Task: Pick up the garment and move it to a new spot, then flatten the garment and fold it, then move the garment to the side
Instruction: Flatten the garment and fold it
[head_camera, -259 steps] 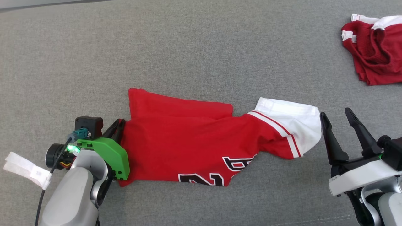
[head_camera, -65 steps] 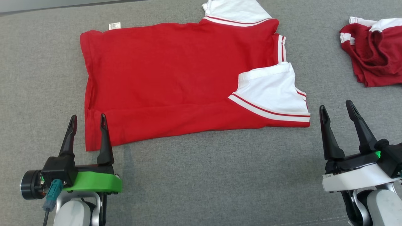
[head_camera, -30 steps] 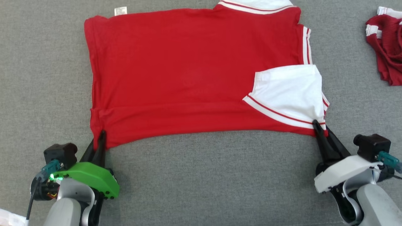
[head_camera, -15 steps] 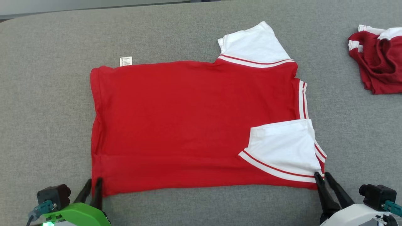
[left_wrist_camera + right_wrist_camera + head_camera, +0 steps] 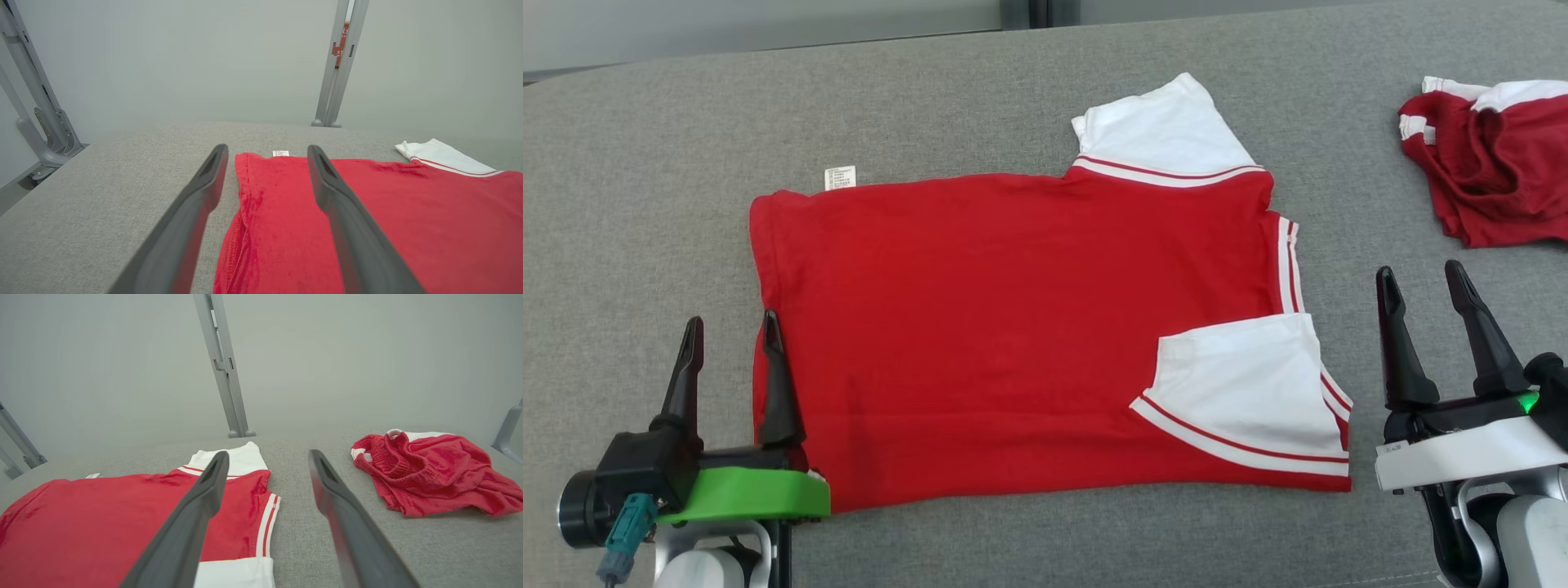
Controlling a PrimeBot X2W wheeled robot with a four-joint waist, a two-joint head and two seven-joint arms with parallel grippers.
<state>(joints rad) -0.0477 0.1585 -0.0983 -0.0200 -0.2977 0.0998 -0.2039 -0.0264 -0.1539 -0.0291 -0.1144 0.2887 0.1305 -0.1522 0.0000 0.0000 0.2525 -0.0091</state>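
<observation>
The garment [image 5: 1013,327], a red shirt with white sleeves, lies flat on the grey surface; its near sleeve is folded in over the body and its far sleeve sticks out at the back. My left gripper [image 5: 730,330] stands open over the shirt's left hem, one finger above the cloth and one outside it, holding nothing. In the left wrist view the hem of the garment [image 5: 286,212] runs between the fingers. My right gripper [image 5: 1423,281] is open and empty, just right of the shirt's collar end. The right wrist view shows the garment [image 5: 102,522] at lower left.
A crumpled dark red and white cloth [image 5: 1494,159] lies at the back right, also seen as the crumpled cloth [image 5: 429,473] to the right in the right wrist view. Grey metal posts [image 5: 341,61] stand behind the surface's far edge.
My left gripper has let go of the shirt's near left corner and opened wide. Both grippers now sit higher and apart from the cloth. The camera has also shifted.
</observation>
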